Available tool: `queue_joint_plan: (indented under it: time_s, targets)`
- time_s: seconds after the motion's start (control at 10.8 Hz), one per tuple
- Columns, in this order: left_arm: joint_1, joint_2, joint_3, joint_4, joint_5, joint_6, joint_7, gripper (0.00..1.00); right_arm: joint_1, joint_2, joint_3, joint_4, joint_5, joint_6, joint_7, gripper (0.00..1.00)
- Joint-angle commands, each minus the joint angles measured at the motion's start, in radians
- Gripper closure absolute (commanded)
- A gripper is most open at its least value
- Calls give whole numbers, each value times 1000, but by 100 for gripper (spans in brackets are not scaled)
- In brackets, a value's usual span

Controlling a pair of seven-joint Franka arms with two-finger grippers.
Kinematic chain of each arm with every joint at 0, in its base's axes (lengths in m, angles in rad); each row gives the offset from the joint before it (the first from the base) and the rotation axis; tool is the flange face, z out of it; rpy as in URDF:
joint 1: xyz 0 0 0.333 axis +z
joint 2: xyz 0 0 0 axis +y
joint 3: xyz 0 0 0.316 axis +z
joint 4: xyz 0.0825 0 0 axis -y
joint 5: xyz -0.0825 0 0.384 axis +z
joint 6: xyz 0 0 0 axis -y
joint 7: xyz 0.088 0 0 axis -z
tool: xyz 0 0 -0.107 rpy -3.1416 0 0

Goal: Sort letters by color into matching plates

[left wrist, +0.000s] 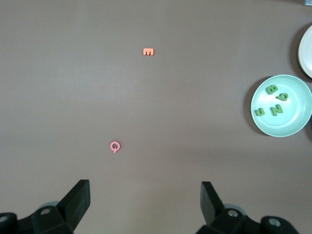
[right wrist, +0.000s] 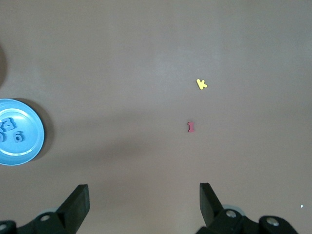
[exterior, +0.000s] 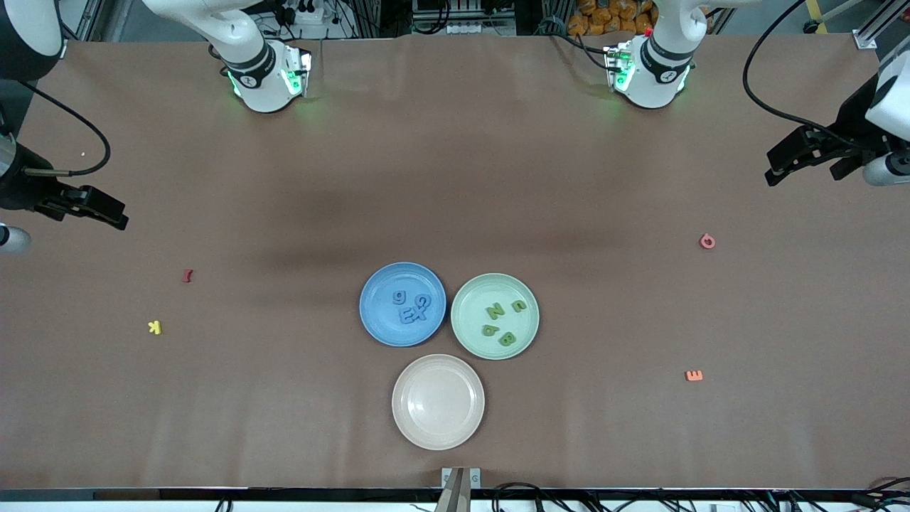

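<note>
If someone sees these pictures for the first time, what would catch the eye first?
Three round plates clustered mid-table: a medium blue plate holding small blue letters, a pale mint green plate beside it holding small green letters, and an empty cream plate nearer the front camera. Both the left gripper and the right gripper hang open at the table's ends, each over bare table near stray letters.
</note>
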Motion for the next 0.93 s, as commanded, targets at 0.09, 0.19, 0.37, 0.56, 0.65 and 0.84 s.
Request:
queue_joint_plan:
  time_s: [0.09, 0.19, 0.37, 0.56, 0.65, 0.84]
  targets:
    - [-2, 15, 1, 64, 13, -27, 43, 0, 3, -2, 2, -4, -18, 4, 9, 0]
    - [-4, 15, 2, 64, 13, -27, 43, 0, 3, -3, 2, -4, -18, 4, 8, 0]
    - [-11, 18, 0, 63, 11, -27, 43, 0, 3, -2, 2, -4, -18, 4, 9, 0]
    - [-10, 20, 0, 63, 8, -27, 45, 0, 3, -3, 2, -4, -18, 4, 9, 0]
    - [-10, 20, 1, 61, 0, -27, 45, 0, 3, -2, 2, -4, -18, 4, 9, 0]
    - [-10, 16, 0, 58, -3, -27, 48, 0, 1, -2, 2, -4, -18, 4, 8, 0]
